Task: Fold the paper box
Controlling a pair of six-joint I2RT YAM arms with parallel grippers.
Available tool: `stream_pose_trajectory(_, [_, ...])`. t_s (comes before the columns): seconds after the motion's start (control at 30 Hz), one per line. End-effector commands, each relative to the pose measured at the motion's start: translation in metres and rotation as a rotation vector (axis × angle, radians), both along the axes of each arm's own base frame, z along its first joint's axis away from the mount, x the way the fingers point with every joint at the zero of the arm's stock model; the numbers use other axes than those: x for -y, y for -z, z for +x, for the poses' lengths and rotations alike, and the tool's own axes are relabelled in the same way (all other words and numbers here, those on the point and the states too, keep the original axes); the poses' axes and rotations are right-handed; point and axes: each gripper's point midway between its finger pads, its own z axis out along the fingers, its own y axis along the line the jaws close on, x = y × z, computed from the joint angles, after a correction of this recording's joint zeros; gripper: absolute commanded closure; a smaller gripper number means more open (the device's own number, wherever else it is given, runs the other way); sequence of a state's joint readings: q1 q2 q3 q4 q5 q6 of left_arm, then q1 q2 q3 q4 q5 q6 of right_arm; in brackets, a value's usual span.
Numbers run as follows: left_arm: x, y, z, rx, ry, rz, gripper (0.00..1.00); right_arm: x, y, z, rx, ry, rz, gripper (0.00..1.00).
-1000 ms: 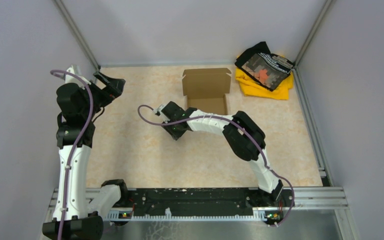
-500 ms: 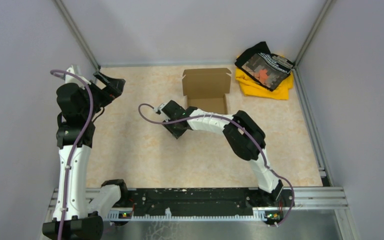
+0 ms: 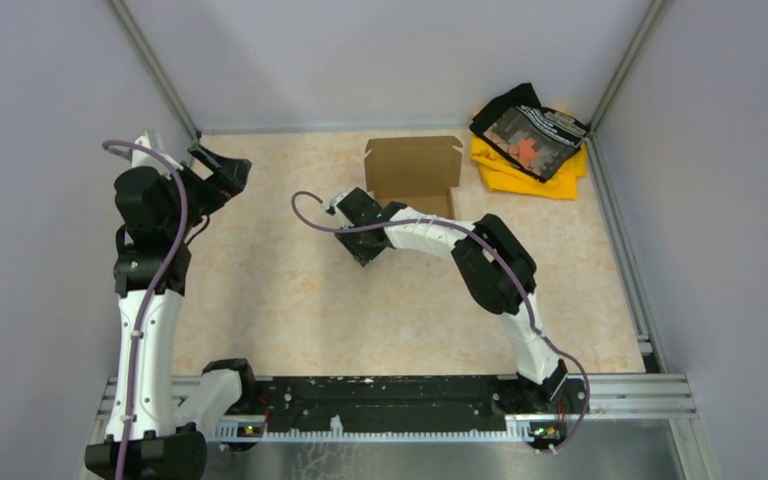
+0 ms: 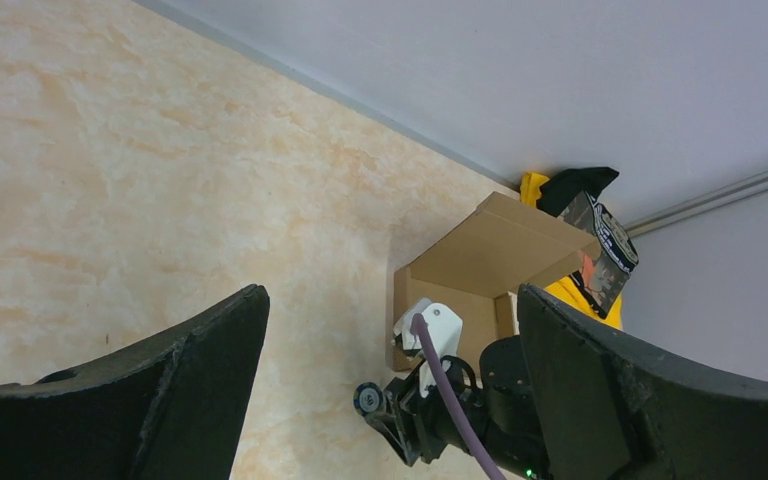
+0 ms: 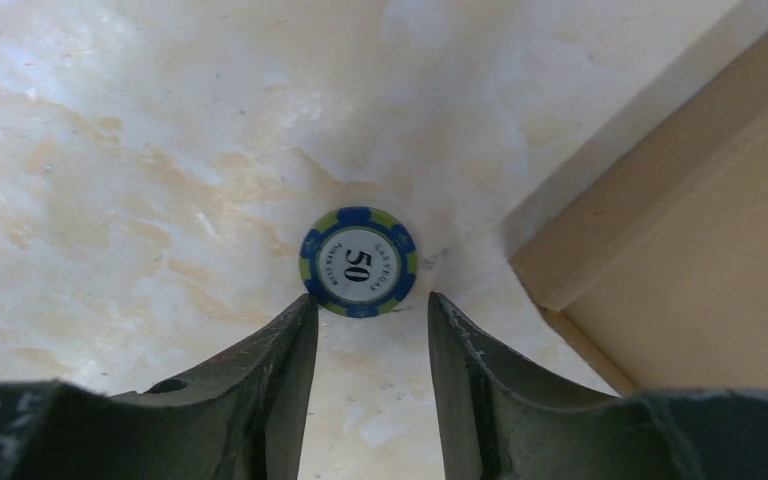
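The right gripper [image 5: 368,305] points down at the table [image 3: 290,290]. Its two dark, blunt fingers [image 5: 280,370] are partly spread with a clear gap between them, and they pinch nothing. Just beyond the fingertips a poker chip [image 5: 357,260] lies flat on the table. It is a round disc with a blue-and-green rim and a pale centre marked 50.

To the gripper's right and slightly ahead is the near left corner of the paper box [image 3: 415,165]. This is plain brown corrugated cardboard, matte, with sharp creases. The tray walls seem to be already up, and the lid panel stands upright on the far side of the tray with small tabs at its top corners.

Closing the lid looks like the step left to do. That would mean reaching past the tray to the lid's top edge, tipping it toward the gripper and tucking the tabs in. The stiff board should hinge cleanly, though the light box may slide on the smooth, marbled beige tabletop unless it is braced.

Farther right, beyond the box, a soft yellow and black cloth pile [image 3: 530,140] is heaped in the corner.

Well off to the left, the left gripper [image 4: 390,295] hangs raised with its fingers fully spread and empty, facing the box.
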State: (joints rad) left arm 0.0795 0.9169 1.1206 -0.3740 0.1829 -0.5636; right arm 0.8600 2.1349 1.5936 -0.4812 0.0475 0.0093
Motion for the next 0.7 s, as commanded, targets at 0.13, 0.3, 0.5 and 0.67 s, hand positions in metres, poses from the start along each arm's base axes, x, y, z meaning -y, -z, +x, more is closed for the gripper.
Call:
stream_pose_trajectory(0.13, [-0.002,-0.005,0.002,0.029,-0.007,0.013,0.01,-0.017,-0.038,0.020,0.076,-0.033,0.079,0.40])
stream_pose_trajectory(0.3, [-0.003,-0.003,0.003,0.024,-0.007,0.014,0.01,-0.024,-0.038,0.022,0.069,-0.052,0.083,0.40])
stream_pose_trajectory(0.5, [-0.003,-0.002,0.005,0.023,-0.008,0.016,0.01,-0.030,-0.036,0.021,0.051,-0.070,0.090,0.40])
stream_pose_trajectory(0.67, [-0.004,-0.002,0.005,0.024,-0.014,0.020,0.01,-0.034,-0.026,0.018,0.030,-0.083,0.072,0.40])
